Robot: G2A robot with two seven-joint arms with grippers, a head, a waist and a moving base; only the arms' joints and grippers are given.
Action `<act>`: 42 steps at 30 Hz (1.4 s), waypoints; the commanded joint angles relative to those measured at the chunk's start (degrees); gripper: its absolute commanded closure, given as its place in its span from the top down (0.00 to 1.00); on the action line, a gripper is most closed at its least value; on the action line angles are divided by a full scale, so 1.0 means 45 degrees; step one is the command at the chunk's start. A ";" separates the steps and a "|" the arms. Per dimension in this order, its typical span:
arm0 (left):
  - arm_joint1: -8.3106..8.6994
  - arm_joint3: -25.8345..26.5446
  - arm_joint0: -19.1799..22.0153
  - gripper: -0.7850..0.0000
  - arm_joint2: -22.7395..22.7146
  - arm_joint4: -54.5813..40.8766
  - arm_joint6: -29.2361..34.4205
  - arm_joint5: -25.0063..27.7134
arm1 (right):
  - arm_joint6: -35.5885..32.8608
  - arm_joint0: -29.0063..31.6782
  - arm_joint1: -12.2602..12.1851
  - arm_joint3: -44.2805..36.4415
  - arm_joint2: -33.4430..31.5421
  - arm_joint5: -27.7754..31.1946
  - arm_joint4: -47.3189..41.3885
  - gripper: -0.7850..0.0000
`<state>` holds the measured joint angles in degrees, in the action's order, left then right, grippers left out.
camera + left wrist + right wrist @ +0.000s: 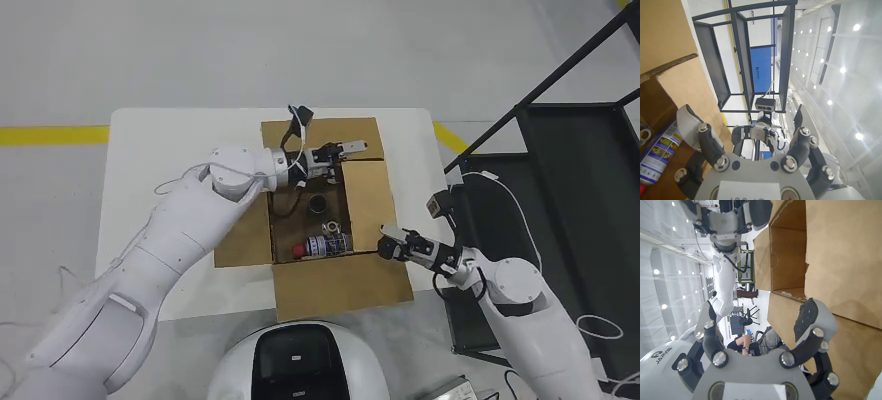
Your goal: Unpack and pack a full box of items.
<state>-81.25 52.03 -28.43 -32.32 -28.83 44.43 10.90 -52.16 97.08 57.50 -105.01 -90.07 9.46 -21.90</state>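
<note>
L gripper (348, 152) is hanging over the far side of the open cardboard box (366, 195), fingers spread wide w/ nothing btwn them. It's prob. poised to dip in for the next item. R gripper (392, 246) is sitting at the near corner of the box's R flap, fingers likewise apart & empty. One pad (806, 317) is lying just beside the flap edge; touching or not can't be told. Judgement: it's likely there to fold that flap out so the opening is clear for the other arm.

Box is resting mid-table (170, 150), three flaps splayed, the R one still folded in over part of the opening. Inside, a spray can (326, 244) is lying on its side by the near wall, w/ a dark round item (317, 205) further in.

Can's label is showing white/blue panels w/ small pics & print, too small to make out. L gripper's base is carrying a white sticker (748, 190), its text cut off at the frame edge.
</note>
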 commanded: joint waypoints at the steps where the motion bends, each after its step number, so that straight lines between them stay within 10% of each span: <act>1: -0.0351 -0.0900 0.0164 1.00 0.0382 0.0149 -0.0009 0.0156 | -0.0181 0.0109 -0.0016 -0.0112 0.0072 -0.0244 0.0099 1.00; 14: -0.2187 -0.4218 0.0733 1.00 0.1411 0.0399 0.0290 0.1539 | -0.0230 0.0046 -0.0009 -0.0668 0.1053 -0.1064 0.0853 1.00; 26: -0.3135 -0.4726 0.0927 1.00 0.0481 -0.2101 0.2382 0.3470 | -0.0543 0.0107 -0.0058 -0.1114 0.1390 -0.0757 0.1310 1.00; 42: -0.3644 -0.6168 0.1242 1.00 -0.0261 -0.2566 0.4168 0.4451 | 0.5517 0.2193 0.0191 -0.1740 -0.0351 0.2623 0.2046 1.00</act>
<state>-98.03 24.68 -23.11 -32.98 -40.93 62.56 29.79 -31.87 105.69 58.19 -111.94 -91.66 21.15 -14.80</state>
